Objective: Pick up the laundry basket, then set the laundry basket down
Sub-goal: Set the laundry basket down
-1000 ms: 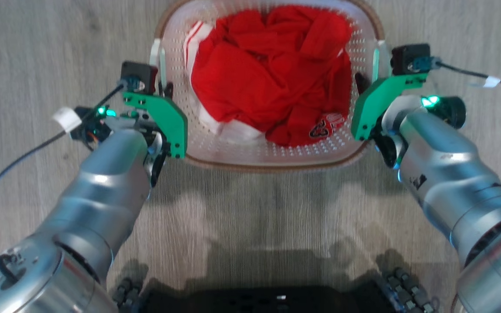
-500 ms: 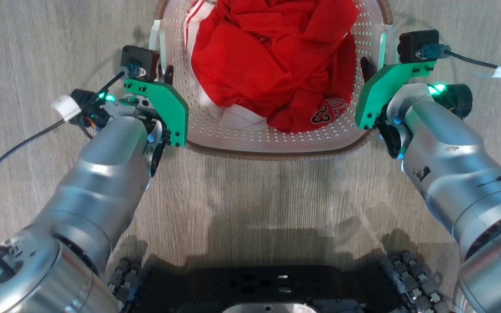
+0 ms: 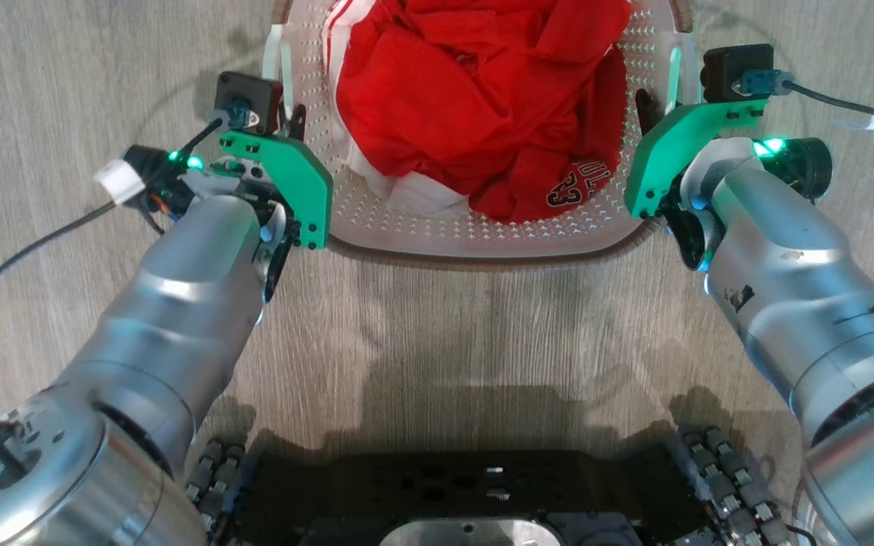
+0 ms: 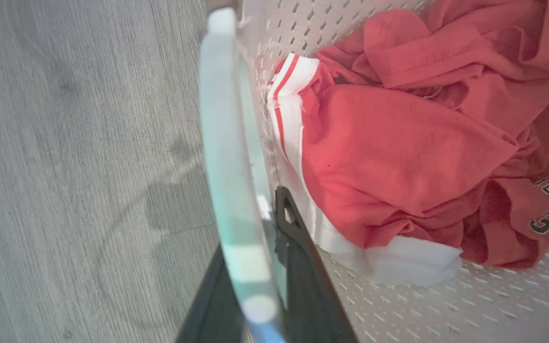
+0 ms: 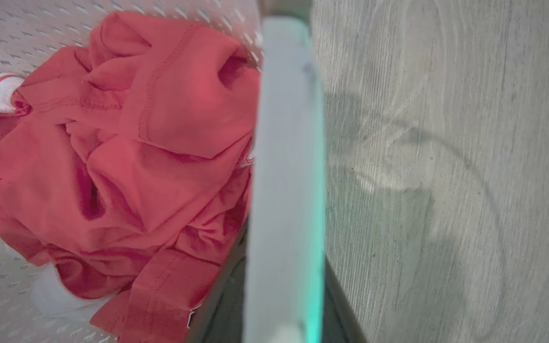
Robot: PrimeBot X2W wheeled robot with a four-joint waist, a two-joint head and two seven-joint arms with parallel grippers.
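The laundry basket [image 3: 482,231], white and perforated with a brown rim, sits at the top centre of the head view, full of red clothing [image 3: 475,98] with white trim. My left gripper [image 3: 289,114] is shut on its left white handle [image 4: 229,166]; a dark finger [image 4: 298,257] lies inside against the basket wall and the other outside. My right gripper [image 3: 657,102] is shut on the right handle [image 5: 286,166], with the fingers on either side of the bar. The basket's far end is cut off by the top edge.
Grey wood-look floor [image 3: 467,326] surrounds the basket. My dark wheeled base [image 3: 467,493] lies along the bottom edge. Black cables [image 3: 20,265] trail from both wrists over the floor. Shadows of my arms and cables fall on the floor [image 5: 398,190].
The basket and both grippers have shifted toward the top of the head view, holding the same grip. More of my base shows at the bottom, so the camera has moved too.
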